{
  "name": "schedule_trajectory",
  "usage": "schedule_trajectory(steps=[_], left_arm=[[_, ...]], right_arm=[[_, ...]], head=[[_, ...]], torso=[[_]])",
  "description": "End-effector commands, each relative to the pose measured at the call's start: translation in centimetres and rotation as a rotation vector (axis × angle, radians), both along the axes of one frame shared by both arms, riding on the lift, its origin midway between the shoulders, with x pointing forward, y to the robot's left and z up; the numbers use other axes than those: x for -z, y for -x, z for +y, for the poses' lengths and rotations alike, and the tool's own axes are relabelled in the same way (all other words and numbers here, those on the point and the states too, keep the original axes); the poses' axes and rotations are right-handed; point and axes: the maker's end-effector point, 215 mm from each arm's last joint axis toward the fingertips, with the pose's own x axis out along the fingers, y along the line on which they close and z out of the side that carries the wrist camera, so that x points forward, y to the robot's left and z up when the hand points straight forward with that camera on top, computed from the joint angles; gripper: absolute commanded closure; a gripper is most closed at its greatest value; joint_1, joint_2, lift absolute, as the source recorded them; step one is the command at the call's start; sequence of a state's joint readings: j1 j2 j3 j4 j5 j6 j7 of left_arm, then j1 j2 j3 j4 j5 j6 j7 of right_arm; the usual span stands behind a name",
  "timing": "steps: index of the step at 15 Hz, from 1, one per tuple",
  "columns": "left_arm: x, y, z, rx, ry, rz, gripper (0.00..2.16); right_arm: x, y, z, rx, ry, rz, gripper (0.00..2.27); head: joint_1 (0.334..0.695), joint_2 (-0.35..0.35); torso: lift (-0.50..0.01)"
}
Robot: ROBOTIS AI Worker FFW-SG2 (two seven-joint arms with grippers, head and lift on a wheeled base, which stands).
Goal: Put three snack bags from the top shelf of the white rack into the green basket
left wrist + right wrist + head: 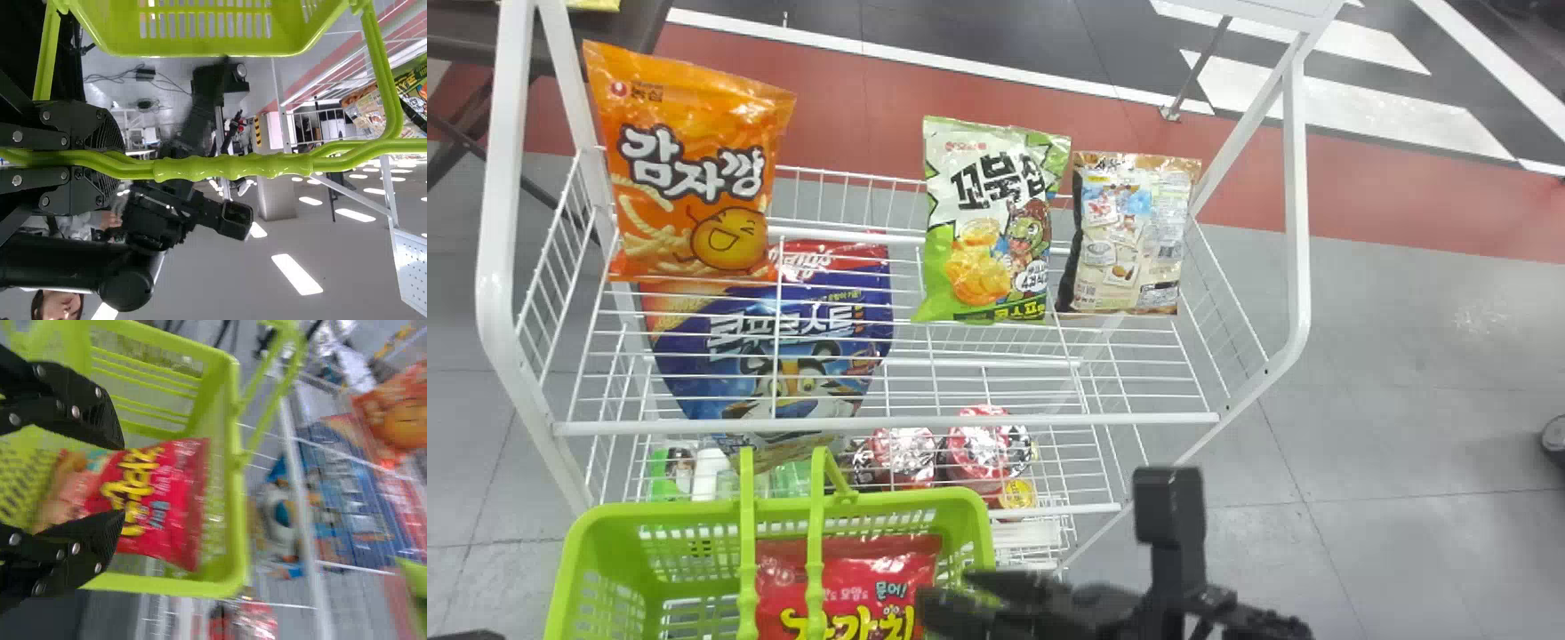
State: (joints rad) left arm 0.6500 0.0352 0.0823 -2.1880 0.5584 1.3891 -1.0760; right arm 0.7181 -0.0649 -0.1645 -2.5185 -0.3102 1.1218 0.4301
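Note:
My right gripper (pixel 965 597) is over the right side of the green basket (pixel 969 524), beside a red snack bag (pixel 849 582) inside it. In the right wrist view the gripper (pixel 121 480) stands open, with the red bag (pixel 157 503) beyond its fingers. On the rack's top shelf (pixel 889 421) stand an orange bag (pixel 694 169), a green-and-white bag (pixel 987 222) and a brown bag (pixel 1129 236). In the left wrist view my left gripper (pixel 117 163) is shut on the basket's green handle (pixel 227 167).
White rack posts (pixel 503 222) rise at both sides of the shelf. A blue cereal bag (pixel 774 329) shows through the wires below the orange bag. Red-lidded cups (pixel 987 449) sit lower down, behind the basket. A dark table (pixel 463 36) stands at the back left.

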Motion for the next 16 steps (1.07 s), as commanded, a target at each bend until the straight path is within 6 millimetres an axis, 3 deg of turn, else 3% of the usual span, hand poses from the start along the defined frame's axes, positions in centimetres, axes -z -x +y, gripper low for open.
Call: schedule_trajectory(steps=[1,4,7,9,12,16], left_arm=[[0.0,0.1,-0.1,0.002,-0.001,0.000,2.15],[0.2,0.3,-0.4,0.008,-0.002,0.004,2.15],[0.5,0.2,-0.6,0.023,-0.020,0.000,2.15],[0.7,-0.2,-0.6,0.025,-0.027,0.001,2.15],[1.3,-0.5,-0.4,0.026,-0.028,0.013,2.15],[1.7,-1.0,-0.2,0.023,-0.026,0.024,2.15]], right_arm=[[-4.4,-7.6,-3.1,0.103,0.045,-0.298,0.05],[-6.6,-15.4,-5.2,0.168,0.047,-0.459,0.05],[-8.1,-23.4,-7.9,0.280,0.218,-0.592,0.07],[-8.5,-27.4,-8.2,0.292,0.251,-0.601,0.08],[-6.6,-31.6,-8.1,0.293,0.250,-0.542,0.08],[-3.9,-34.9,-6.7,0.250,0.305,-0.485,0.13]], head=[[0.695,-0.350],[0.695,-0.350],[0.695,-0.350],[0.695,-0.350],[0.695,-0.350],[0.695,-0.335]], torso=[[0.000],[0.000],[0.000],[0.000],[0.000],[0.000]])
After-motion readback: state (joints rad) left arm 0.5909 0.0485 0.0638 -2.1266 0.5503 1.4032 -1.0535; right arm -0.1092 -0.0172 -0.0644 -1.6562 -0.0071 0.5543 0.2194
